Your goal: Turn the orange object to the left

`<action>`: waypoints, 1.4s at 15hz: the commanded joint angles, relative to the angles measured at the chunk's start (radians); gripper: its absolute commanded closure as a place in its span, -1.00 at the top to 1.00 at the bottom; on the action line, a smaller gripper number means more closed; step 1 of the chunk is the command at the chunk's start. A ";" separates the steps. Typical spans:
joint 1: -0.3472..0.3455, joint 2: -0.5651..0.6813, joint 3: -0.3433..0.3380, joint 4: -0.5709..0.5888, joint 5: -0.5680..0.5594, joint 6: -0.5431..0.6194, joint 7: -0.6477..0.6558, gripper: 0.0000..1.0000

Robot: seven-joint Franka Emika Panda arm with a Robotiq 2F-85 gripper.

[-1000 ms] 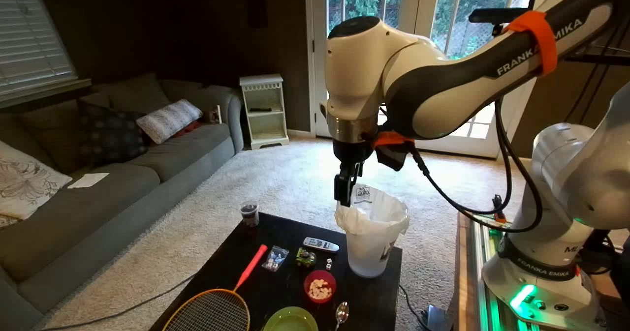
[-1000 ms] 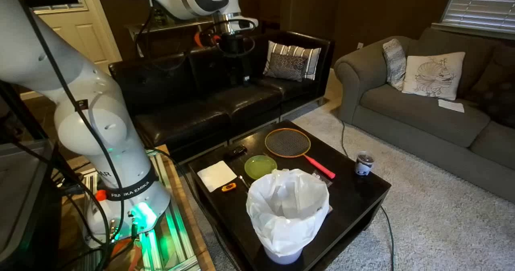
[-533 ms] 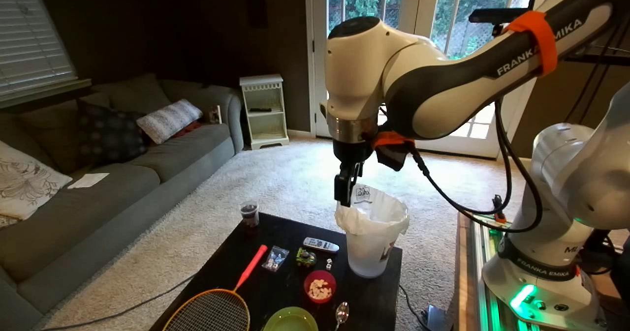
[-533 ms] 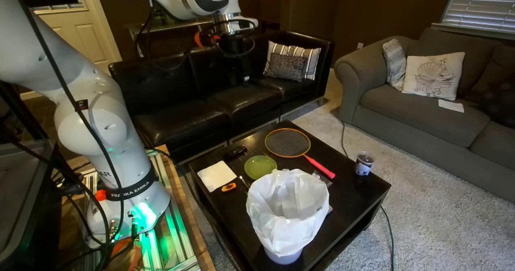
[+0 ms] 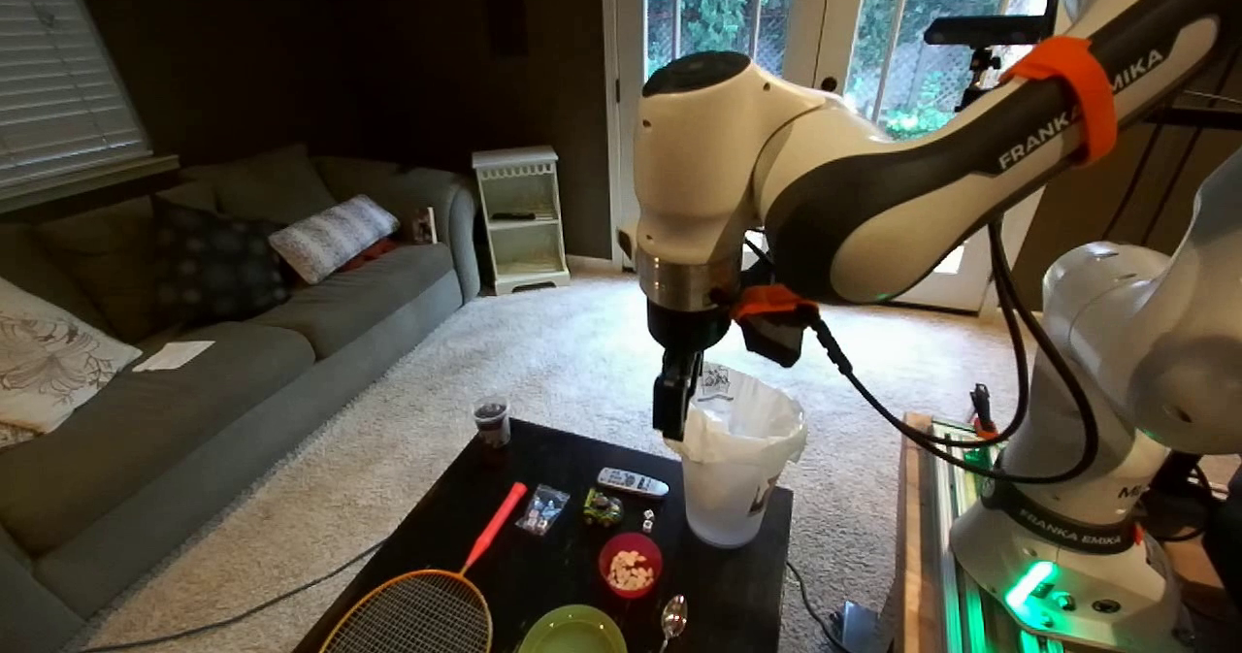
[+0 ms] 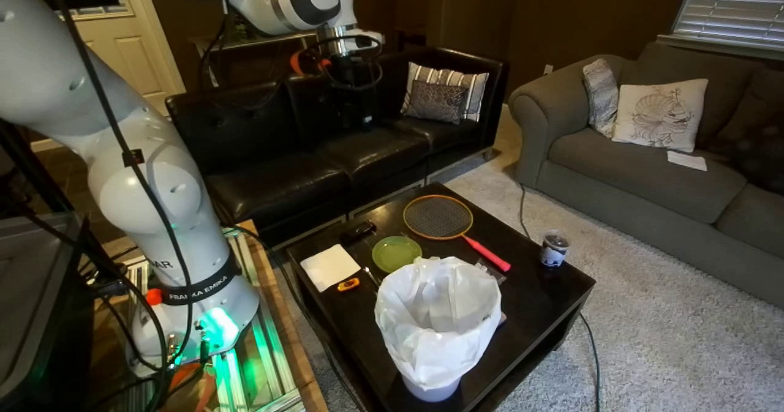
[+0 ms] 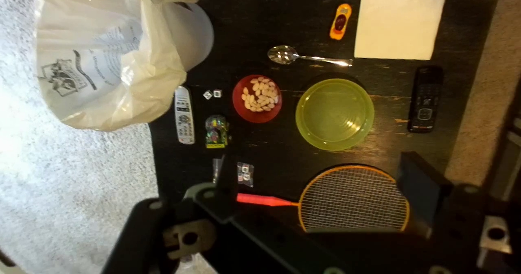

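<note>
The thing that best fits the orange object is a small flat orange piece. It sits on the dark table, beside the white paper, and shows in an exterior view point(image 5: 633, 542). It is out of frame in an exterior view. My gripper point(image 7: 325, 178) is open and empty, fingers wide apart. It hangs above the table, pointing down, near the bin's rim in an exterior view point(image 5: 674, 408); it is dark against the sofa in an exterior view point(image 6: 361, 115). The orange piece lies beyond the fingertips in the wrist view.
A tall lined white bin point(image 7: 163, 62) stands near a small red bowl holding pale nut-like pieces. A racket point(image 7: 354, 196), spoon point(image 7: 285, 55), grey remote point(image 7: 184, 115), toy point(image 7: 216, 131), black remote point(image 7: 425, 99) and white paper point(image 7: 401, 21) lie around. A cup point(image 6: 554, 248) stands at a corner.
The arm and gripper have lowered a little and shifted slightly sideways over the last half second. The objects on the table have not moved.
</note>
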State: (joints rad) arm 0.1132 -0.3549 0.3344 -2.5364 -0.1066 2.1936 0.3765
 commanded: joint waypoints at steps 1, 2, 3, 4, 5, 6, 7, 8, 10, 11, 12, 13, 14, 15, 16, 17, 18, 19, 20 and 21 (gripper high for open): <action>0.103 0.094 -0.006 -0.003 0.089 0.152 -0.075 1.00; 0.128 0.134 -0.012 0.001 0.126 0.193 -0.104 1.00; 0.151 0.171 -0.020 0.000 0.166 0.249 -0.146 1.00; 0.169 0.223 -0.028 0.007 0.215 0.294 -0.192 1.00; 0.185 0.269 -0.035 0.015 0.265 0.322 -0.246 1.00; 0.184 0.329 -0.034 0.029 0.282 0.331 -0.266 1.00; 0.184 0.387 -0.036 0.042 0.306 0.358 -0.297 1.00; 0.178 0.442 -0.036 0.056 0.315 0.379 -0.313 1.00; 0.164 0.545 -0.038 0.085 0.304 0.416 -0.327 1.00; 0.159 0.589 -0.036 0.102 0.312 0.433 -0.345 1.00; 0.154 0.636 -0.040 0.120 0.297 0.434 -0.339 1.00; 0.148 0.673 -0.040 0.137 0.297 0.431 -0.346 1.00; 0.145 0.703 -0.040 0.152 0.294 0.427 -0.343 1.00; 0.139 0.728 -0.042 0.157 0.292 0.424 -0.341 1.00; 0.135 0.748 -0.043 0.168 0.291 0.417 -0.339 1.00; 0.132 0.756 -0.046 0.171 0.290 0.407 -0.330 1.00; 0.139 0.719 -0.044 0.137 0.280 0.426 -0.318 1.00; 0.137 0.734 -0.045 0.142 0.280 0.427 -0.319 1.00; 0.136 0.737 -0.046 0.143 0.280 0.427 -0.318 1.00; 0.136 0.736 -0.046 0.143 0.280 0.427 -0.318 1.00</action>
State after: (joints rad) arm 0.2496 0.3810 0.2886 -2.3946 0.1733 2.6221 0.0580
